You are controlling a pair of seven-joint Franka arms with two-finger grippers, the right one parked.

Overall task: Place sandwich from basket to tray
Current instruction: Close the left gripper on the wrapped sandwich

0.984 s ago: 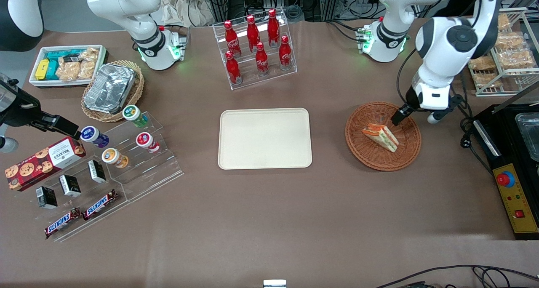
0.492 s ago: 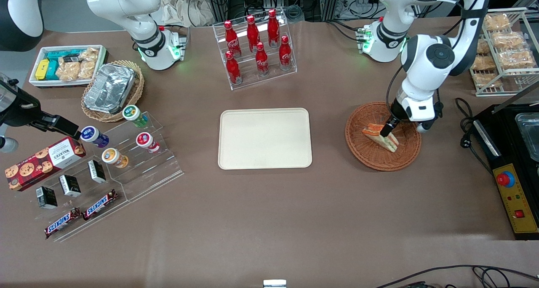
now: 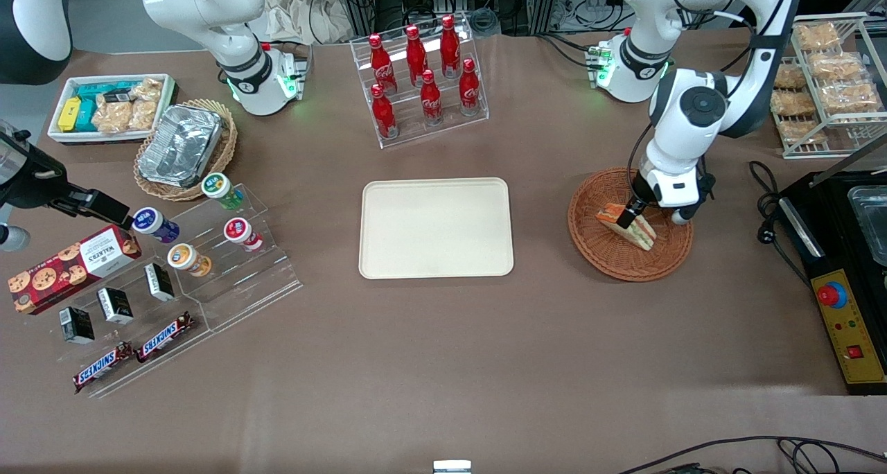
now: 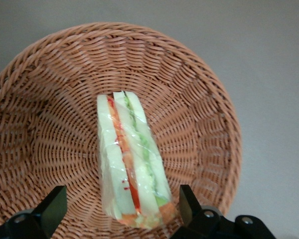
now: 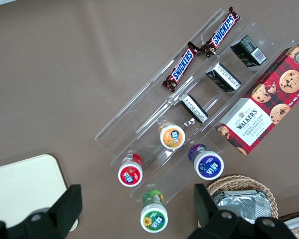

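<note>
so, from the front, the gripper [image 3: 627, 217] has swung in from the basket [image 3: 630, 224] rim a second ago and now sits low over the sandwich [image 3: 628, 225], at the wedge's orange end. the sandwich lies in the middle of the basket and has not shifted. the tray [image 3: 436, 227] sits bare, well apart from the basket, toward the parked arm's end of the table. a rack of red bottles [image 3: 423, 79] stands farther from the camera than the tray.

on the left wrist camera, the fingers [image 4: 54, 206] stand wide, one on each side of the sandwich [image 4: 133, 160] at its broad end, neither touching the wrap that i can see. the wedge lies on its side with the layers facing up, basket [image 4: 209, 124] weave all round it.

my read: the approach is about done and the grasp is not yet made; a short drop and a squeeze across the bread faces would come next, gently, since soft bread could crush or slip in its film.
</note>
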